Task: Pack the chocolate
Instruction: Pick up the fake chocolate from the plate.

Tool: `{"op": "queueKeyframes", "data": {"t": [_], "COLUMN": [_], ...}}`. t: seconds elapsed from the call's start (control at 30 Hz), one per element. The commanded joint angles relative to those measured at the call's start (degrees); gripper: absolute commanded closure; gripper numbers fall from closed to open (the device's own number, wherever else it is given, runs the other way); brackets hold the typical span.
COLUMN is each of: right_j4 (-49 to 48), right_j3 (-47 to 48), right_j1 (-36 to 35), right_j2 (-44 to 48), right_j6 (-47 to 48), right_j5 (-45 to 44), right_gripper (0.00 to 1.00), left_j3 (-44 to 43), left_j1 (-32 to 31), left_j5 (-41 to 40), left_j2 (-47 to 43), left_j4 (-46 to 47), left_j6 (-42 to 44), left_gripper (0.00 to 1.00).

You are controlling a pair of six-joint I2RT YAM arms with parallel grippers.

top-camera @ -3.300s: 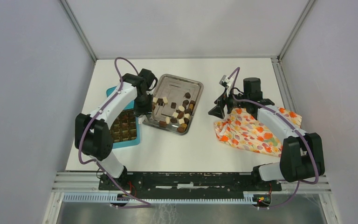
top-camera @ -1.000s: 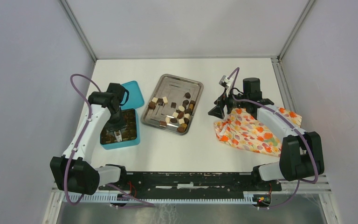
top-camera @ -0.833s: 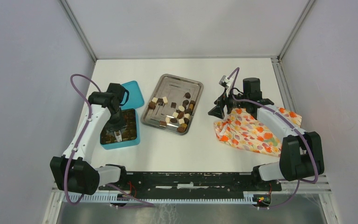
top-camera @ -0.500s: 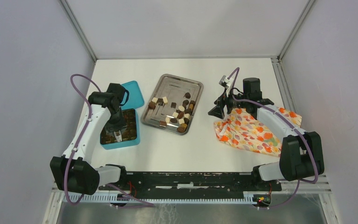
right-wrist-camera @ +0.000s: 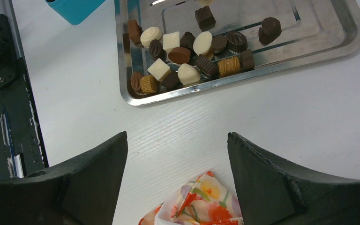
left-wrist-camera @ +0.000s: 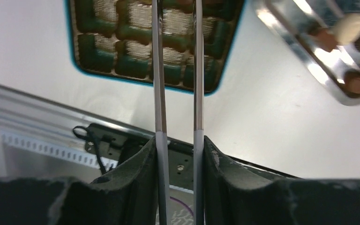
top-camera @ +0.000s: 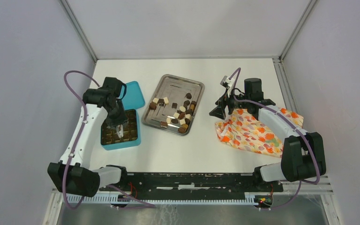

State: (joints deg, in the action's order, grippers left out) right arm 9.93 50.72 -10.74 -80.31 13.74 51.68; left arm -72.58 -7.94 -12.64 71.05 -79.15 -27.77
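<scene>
Chocolate (right-wrist-camera: 183, 56) pieces, dark, mid-brown and white, sit heaped at one end of steel tray (right-wrist-camera: 318, 23), with a few loose further along it. Right gripper (right-wrist-camera: 176, 140) hangs over table (top-camera: 192, 150) between tray and floral cloth (top-camera: 251, 133), jaws spread wide with nothing between them and the heap just ahead. Left gripper (top-camera: 119, 132) points down over teal compartment box (top-camera: 122, 144). Its thin fingers (left-wrist-camera: 158, 70) stand a narrow gap apart, tips cut off in wrist view; cannot tell if a piece is held. Tray heap is off to its side, apart.
</scene>
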Motion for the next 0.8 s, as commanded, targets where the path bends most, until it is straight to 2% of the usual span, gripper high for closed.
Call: {"op": "queueKeyframes", "data": {"t": [0.0,0.13,0.23,0.37,0.6,0.77], "right_j4": [-1.94,-1.98,-1.92,-2.03,-1.95,-1.6], "right_j3": [-0.18,-0.18,-0.18,-0.27,-0.18,-0.18], "right_j1": [0.15,0.08,0.11,0.18,0.1,0.11], "right_j2": [0.6,0.6,0.67,0.63,0.76,1.19], "right_j6": [0.23,0.24,0.24,0.24,0.24,0.68], "right_j5": [1.14,1.14,1.12,1.01,1.06,0.7], "right_gripper": [0.17,0.16,0.17,0.17,0.17,0.16], "left_j3": [-4.32,-2.38,-1.67,-1.61,-4.34,-9.26], "left_j1": [0.13,-0.83,-3.31,-7.17,-13.43,-15.74], "left_j5": [12.79,21.97,24.13,23.49,20.59,15.2], "left_j2": [-3.03,-3.82,-3.51,-1.6,7.83,16.49], "left_j4": [5.37,11.79,16.3,20.15,23.01,20.48], "left_j6": [-0.52,-2.73,-5.12,-7.55,-6.77,-3.88], "left_gripper": [0.61,0.62,0.62,0.63,0.63,0.62]}}
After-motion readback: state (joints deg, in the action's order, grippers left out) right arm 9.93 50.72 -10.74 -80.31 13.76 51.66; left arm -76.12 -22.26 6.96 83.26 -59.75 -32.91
